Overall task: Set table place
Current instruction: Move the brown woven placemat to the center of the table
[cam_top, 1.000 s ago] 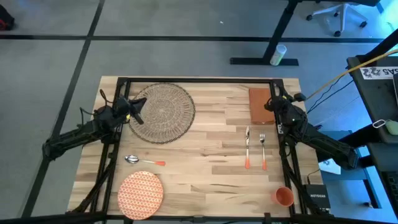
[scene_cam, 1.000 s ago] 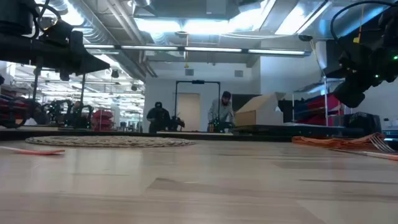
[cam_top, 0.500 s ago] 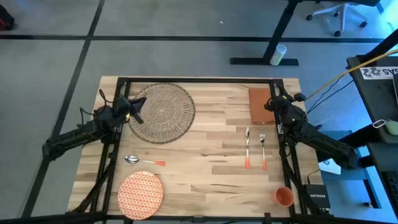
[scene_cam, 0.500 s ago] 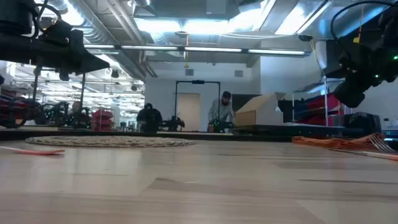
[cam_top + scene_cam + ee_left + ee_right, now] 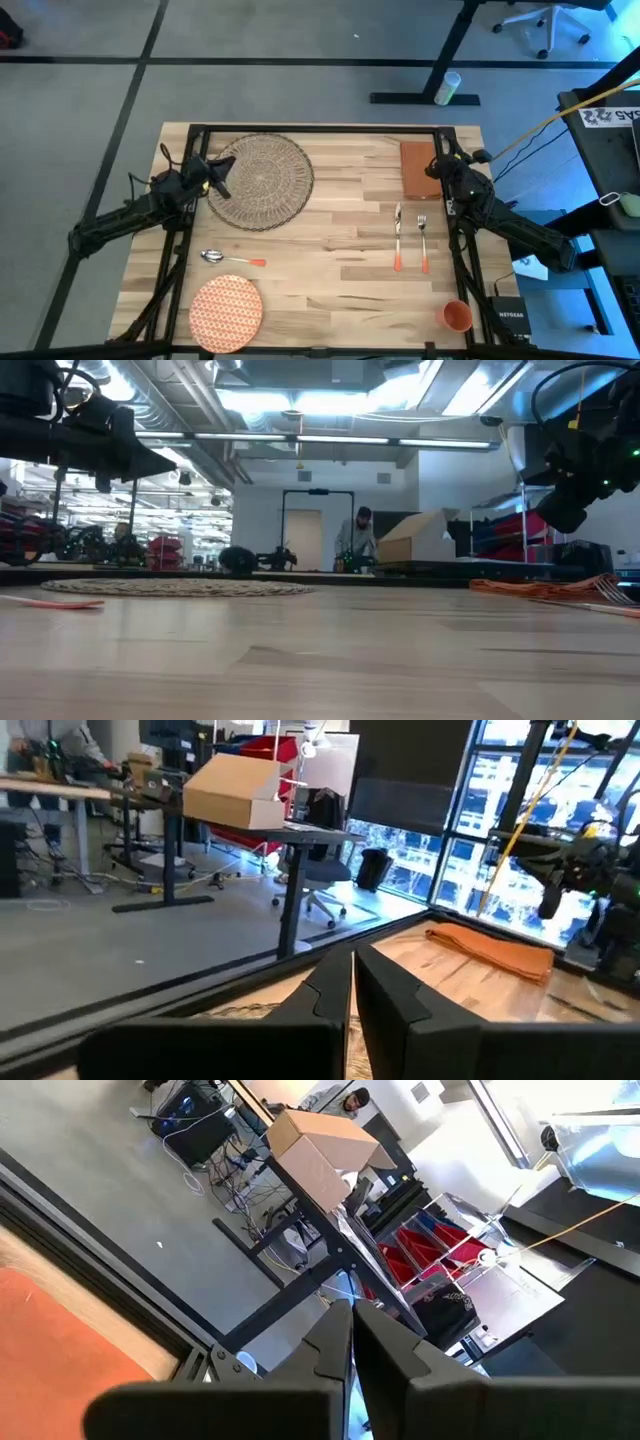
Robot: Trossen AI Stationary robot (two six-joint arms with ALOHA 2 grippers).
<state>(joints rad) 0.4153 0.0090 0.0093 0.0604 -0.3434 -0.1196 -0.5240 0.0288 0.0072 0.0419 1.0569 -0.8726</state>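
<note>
hovering closed, empty — left gripper [image 5: 222, 177] over placemat [image 5: 262, 181]; right gripper [image 5: 432, 167] (likewise) beside napkin [image 5: 417, 169]

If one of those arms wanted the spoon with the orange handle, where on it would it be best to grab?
Probably the orange handle of the spoon, taken from straight above. It lies flat on the table, bowl toward the left arm's side, handle pointing at the table's middle. The handle is straight and narrow, with bare wood on both sides for the fingers. The left gripper, shut over the placemat, is nearer.
</note>
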